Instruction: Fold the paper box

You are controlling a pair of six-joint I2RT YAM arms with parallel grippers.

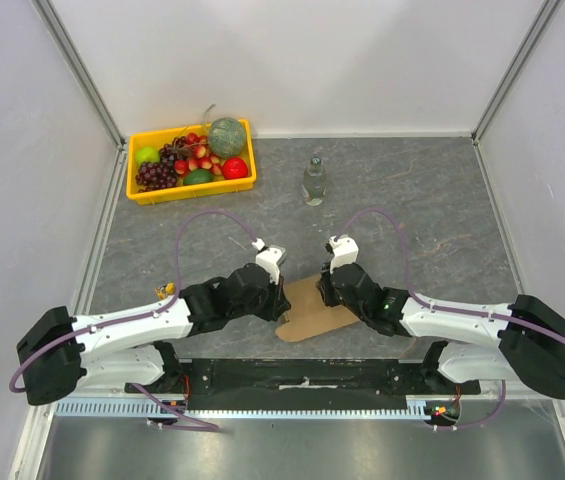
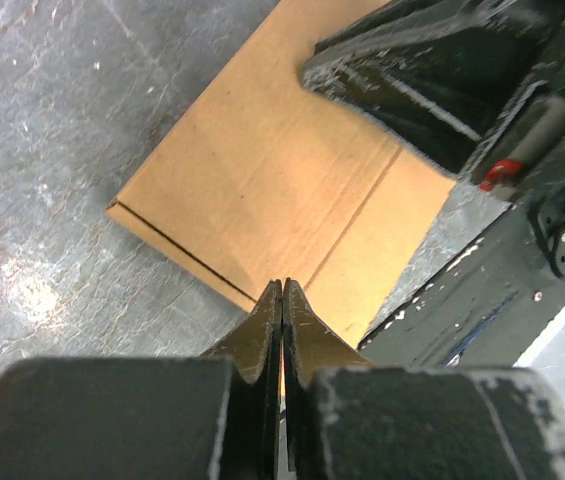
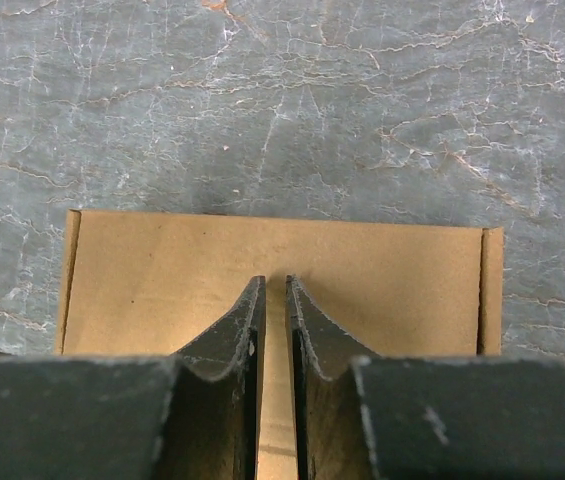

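Two arms flank one job. Grey marbled counter carries everything; left arm and right arm both reach inward from the near edge and meet at the middle.

Yellow tray of fruit sits at the far left corner; well apart from the work.

Paper box: plain brown card, lying flat on the counter near its near edge, between the two claws; a rounded tab end points toward the left arm's base; score lines run along the panel in the left wrist view.

Clear bottle stands upright farther back; not involved.

Left claw: fingers pressed together, tips at the near edge of the box; no card visible between them.

Right claw: fingers parted by a narrow slit, low over the panel; brown shows in the slit; cannot tell whether it nips a layer or merely hangs above.

Handling, my estimate: light; stiff across a panel but willing to hinge at the scores; smooth underside, so likely to skate on the counter if pushed from one side only; edges will dent under a hard pinch. Best hold: a free flap edge close to its crease, with the other claw pinning the main panel.
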